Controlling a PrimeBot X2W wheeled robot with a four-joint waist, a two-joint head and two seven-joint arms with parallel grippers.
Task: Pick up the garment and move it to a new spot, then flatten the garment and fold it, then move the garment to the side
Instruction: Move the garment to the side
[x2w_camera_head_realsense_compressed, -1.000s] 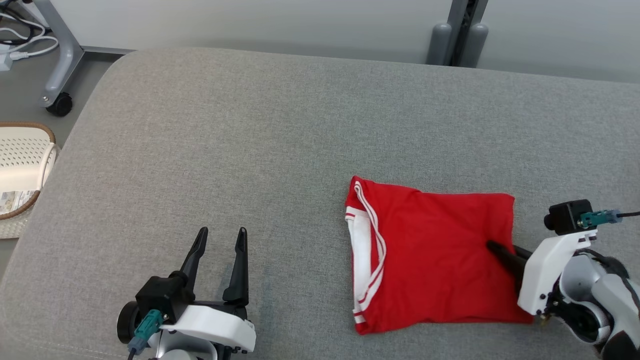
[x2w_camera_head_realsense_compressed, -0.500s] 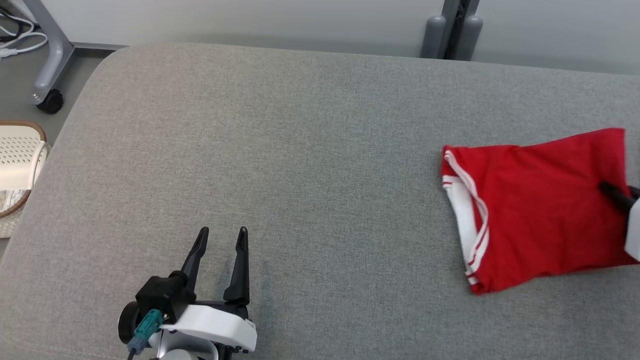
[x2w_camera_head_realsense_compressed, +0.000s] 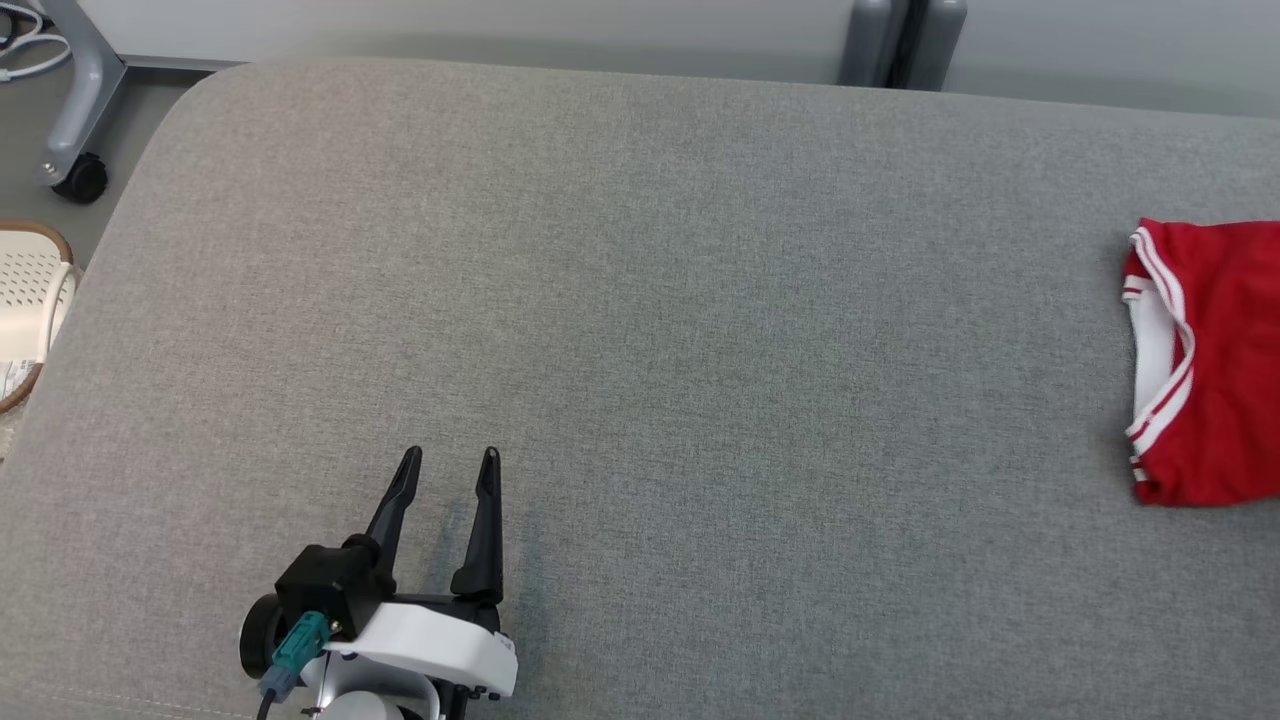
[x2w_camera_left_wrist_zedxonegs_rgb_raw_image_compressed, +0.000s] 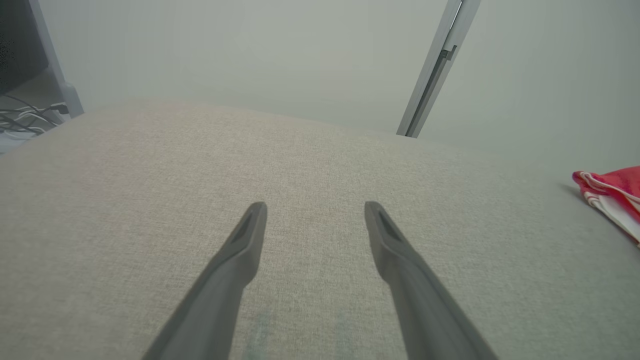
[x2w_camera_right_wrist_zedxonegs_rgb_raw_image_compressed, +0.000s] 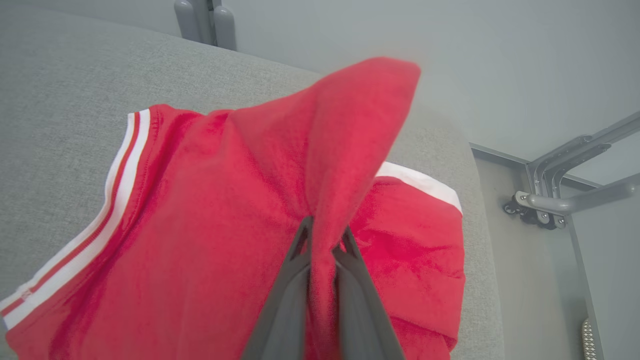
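Note:
The garment (x2w_camera_head_realsense_compressed: 1215, 360) is a folded red piece with white and red striped trim, lying at the far right edge of the grey cushion in the head view. In the right wrist view my right gripper (x2w_camera_right_wrist_zedxonegs_rgb_raw_image_compressed: 322, 232) is shut on a pinched fold of the garment (x2w_camera_right_wrist_zedxonegs_rgb_raw_image_compressed: 240, 220), which rises in a peak above the fingertips. My left gripper (x2w_camera_head_realsense_compressed: 447, 460) stands open at the lower left, far from the cloth, with nothing between its fingers (x2w_camera_left_wrist_zedxonegs_rgb_raw_image_compressed: 250, 235). The left wrist view catches a corner of the garment (x2w_camera_left_wrist_zedxonegs_rgb_raw_image_compressed: 612, 192) at its right edge.
The grey cushion (x2w_camera_head_realsense_compressed: 640, 330) spreads wide between the left gripper and the garment. A white perforated basket (x2w_camera_head_realsense_compressed: 25, 300) sits on the floor at left. A wheeled grey frame leg (x2w_camera_head_realsense_compressed: 75, 120) stands at the top left, and another frame (x2w_camera_right_wrist_zedxonegs_rgb_raw_image_compressed: 560, 195) lies past the cushion's right end.
The garment has been dragged right across the cushion by the right gripper, from the centre-right to the picture's right edge. The head view has shifted slightly. The left gripper stays put and open.

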